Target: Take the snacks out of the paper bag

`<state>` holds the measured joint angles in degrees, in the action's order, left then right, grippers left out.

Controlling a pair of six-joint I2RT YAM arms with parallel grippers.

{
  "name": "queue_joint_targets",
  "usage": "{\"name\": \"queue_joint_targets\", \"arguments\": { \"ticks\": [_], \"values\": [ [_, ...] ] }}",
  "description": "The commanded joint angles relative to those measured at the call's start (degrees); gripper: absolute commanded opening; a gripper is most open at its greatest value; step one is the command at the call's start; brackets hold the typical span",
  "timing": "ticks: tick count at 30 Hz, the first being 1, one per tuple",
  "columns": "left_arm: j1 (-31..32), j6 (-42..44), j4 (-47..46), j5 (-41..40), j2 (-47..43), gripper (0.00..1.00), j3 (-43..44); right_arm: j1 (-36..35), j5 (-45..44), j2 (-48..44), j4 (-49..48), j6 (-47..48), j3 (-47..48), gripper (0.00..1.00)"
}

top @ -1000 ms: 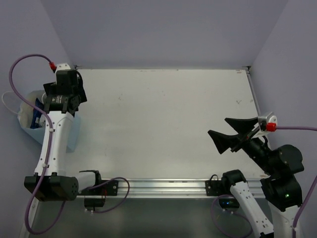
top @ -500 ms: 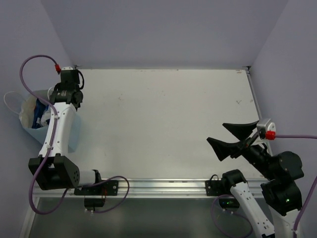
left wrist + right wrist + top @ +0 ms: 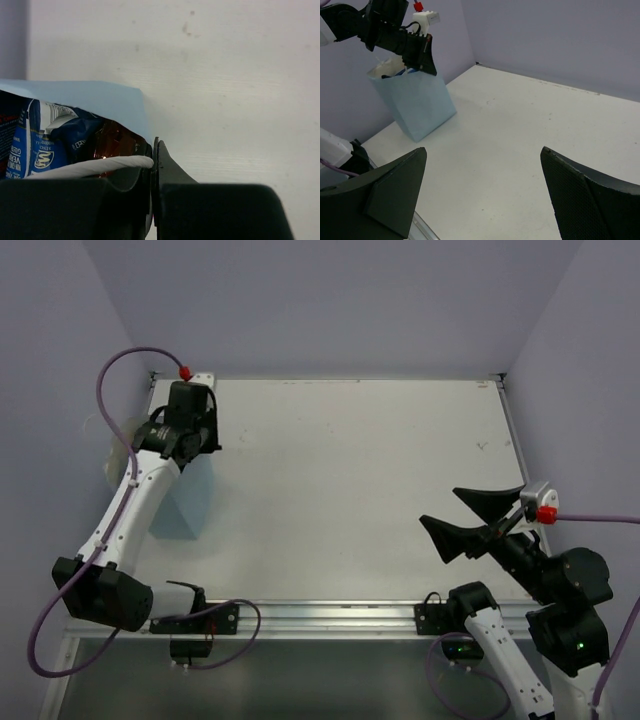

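Seen from above, a white table (image 3: 350, 470) fills the middle of the frame, enclosed by lilac walls. At the left edge of the table, in the upper left of the frame, a light-blue paper bag (image 3: 190, 505) is seen standing upright, partly covered by the white left arm stretched over it. The left gripper (image 3: 188, 440) is placed at the bag's top edge.

In the left wrist view, the left gripper (image 3: 154, 155) is shown at the bottom centre with its black fingers (image 3: 200, 205) pressed together, pinching the top rim of the paper bag (image 3: 100, 97) where a thin white handle (image 3: 95, 167) runs into the jaws. Snacks are seen inside the open bag at the left of the frame: a blue-white packet (image 3: 40, 145) and a shiny red-orange packet (image 3: 117, 142) just beside it. No packet is seen lying on the table.

At the lower right of the overhead view, the right gripper (image 3: 475, 520) is held above the table, well apart from the bag, its two black fingers spread wide with nothing between them. In the right wrist view the bag (image 3: 415, 105) is seen at the upper left, upright, with the left gripper (image 3: 422, 55) at its rim.
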<state>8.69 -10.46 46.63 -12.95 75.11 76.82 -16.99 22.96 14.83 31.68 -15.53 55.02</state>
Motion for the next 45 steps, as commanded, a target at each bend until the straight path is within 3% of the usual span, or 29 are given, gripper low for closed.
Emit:
{"name": "queue_joint_targets", "arguments": {
  "ticks": [1,8,13,20,26,34,39,42,45],
  "values": [
    [8.34,-5.88,-2.51,5.05,-0.06,0.00,4.48,-0.32,-2.04,-0.24,-0.75,1.11,1.13,0.99],
    [26.27,-10.72,-2.51,-0.05,6.35,0.00,9.49,-0.32,-4.94,-0.15,0.31,1.82,1.75,0.99],
    [28.40,-11.51,-2.68,-1.82,8.21,0.12,10.55,-0.32,-6.00,0.20,1.63,2.43,2.19,0.99],
    [29.02,-10.55,0.82,2.22,6.29,0.68,16.95,-0.32,-6.70,0.99,3.56,2.52,3.77,0.99],
    [29.10,-11.25,4.87,6.71,1.54,0.98,19.07,-0.23,-7.67,0.99,3.56,2.08,4.91,0.99],
    [29.02,-11.43,10.04,9.35,-4.52,1.00,21.78,-0.32,-8.19,1.60,4.44,2.17,5.97,0.99],
    [27.71,-11.08,16.98,-7.48,-5.85,0.96,25.57,-0.23,-7.50,1.34,4.09,1.82,5.97,0.99],
    [20.16,-8.80,15.00,-9.55,-6.90,0.95,24.35,-0.32,-6.53,1.61,4.00,1.82,5.88,0.99],
    [10.49,-5.19,8.25,-7.98,-9.19,0.94,17.33,-0.23,-5.30,1.87,3.56,1.73,5.45,0.99]
  ]
}}
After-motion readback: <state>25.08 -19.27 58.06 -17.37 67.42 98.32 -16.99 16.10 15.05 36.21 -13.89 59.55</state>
